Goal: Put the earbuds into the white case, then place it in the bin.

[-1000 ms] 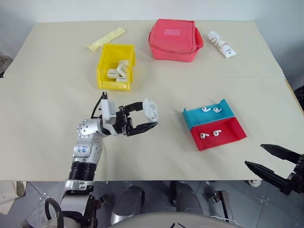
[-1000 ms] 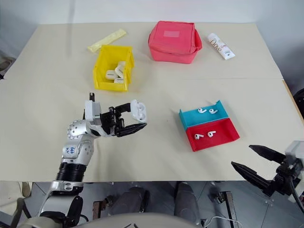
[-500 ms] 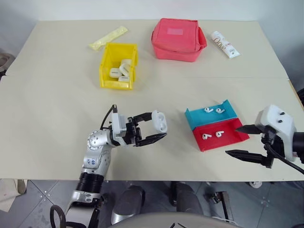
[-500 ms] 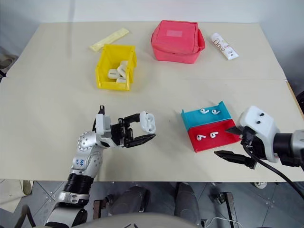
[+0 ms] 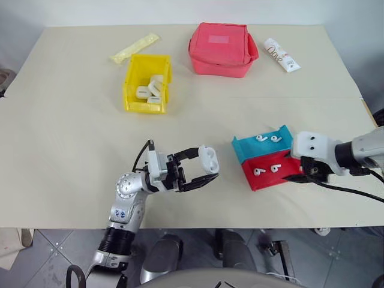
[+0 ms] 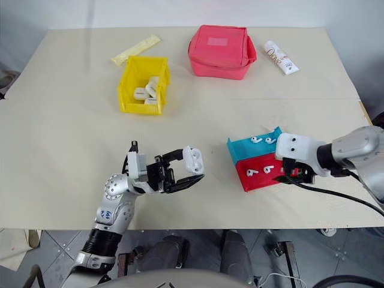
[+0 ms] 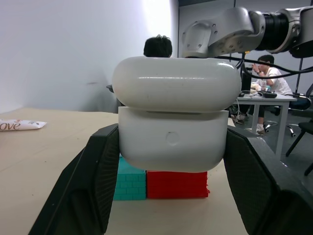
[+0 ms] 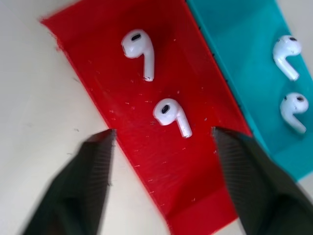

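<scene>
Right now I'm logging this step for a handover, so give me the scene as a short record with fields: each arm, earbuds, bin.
left gripper: shut on the white case, lid open, held above the table
right gripper: jaws open, over the red tray
earbuds: two in the red tray, two in the teal tray
bin: yellow, holds white cases
</scene>
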Available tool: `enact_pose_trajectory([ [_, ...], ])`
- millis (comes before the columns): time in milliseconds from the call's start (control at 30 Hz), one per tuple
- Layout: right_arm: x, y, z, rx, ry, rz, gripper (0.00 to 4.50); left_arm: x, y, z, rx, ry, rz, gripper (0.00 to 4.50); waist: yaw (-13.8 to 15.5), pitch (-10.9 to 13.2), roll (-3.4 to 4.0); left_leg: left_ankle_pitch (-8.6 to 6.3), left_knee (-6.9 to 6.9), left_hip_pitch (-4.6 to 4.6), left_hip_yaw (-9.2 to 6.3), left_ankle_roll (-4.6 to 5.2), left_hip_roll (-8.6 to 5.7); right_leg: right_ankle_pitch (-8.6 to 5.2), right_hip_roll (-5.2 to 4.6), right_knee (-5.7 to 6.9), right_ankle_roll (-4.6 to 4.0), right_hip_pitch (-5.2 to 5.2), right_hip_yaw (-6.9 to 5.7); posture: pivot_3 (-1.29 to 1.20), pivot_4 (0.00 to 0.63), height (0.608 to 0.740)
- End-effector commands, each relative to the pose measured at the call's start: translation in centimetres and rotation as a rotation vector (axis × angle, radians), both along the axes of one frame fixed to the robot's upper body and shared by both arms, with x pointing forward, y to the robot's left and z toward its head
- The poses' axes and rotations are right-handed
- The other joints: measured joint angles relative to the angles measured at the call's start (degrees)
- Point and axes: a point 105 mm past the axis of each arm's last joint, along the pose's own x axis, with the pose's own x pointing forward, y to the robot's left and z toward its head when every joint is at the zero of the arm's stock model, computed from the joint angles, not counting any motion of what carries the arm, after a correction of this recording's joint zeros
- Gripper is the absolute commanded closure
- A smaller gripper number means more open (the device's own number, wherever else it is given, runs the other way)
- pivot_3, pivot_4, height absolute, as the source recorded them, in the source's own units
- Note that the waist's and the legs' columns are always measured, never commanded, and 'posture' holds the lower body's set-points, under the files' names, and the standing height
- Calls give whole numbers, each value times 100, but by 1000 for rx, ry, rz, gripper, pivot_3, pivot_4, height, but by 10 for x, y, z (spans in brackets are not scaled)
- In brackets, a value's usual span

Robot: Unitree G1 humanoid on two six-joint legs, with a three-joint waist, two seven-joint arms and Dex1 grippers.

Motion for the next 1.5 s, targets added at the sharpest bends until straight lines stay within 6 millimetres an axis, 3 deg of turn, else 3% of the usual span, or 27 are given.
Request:
enact_pose_trajectory([
  [33,10,0,1,-73,-23,83,1463,-7,-1,10,-11,-57,-7,1718,-12,0,1,0,-1,1,0,0,1,0,1,0,0,0,0,0,150,740],
  [167,12,4,-3,-98,1,147,2291,-7,-1,10,-11,-58,-2,1718,-16,0,1,0,-1,1,-1,0,1,0,1,1,0,0,0,0,150,740],
  [800,31,13,-12,-186,-20,292,2291,-10,-1,11,-18,-54,25,1718,-108,-2,2,0,-2,3,-3,-2,1,-1,2,2,-2,1,1,0,150,740],
  [1367,27,23,-18,-163,24,331,2291,-12,-1,10,-16,-54,49,1718,-115,-4,0,-1,0,6,-3,-4,1,-3,2,6,-6,2,3,0,150,740],
  [1500,26,22,-19,-170,32,339,3184,-12,-1,11,-16,-56,54,1718,-116,-4,0,-1,0,6,-3,-4,1,-3,3,6,-6,2,3,0,150,740],
])
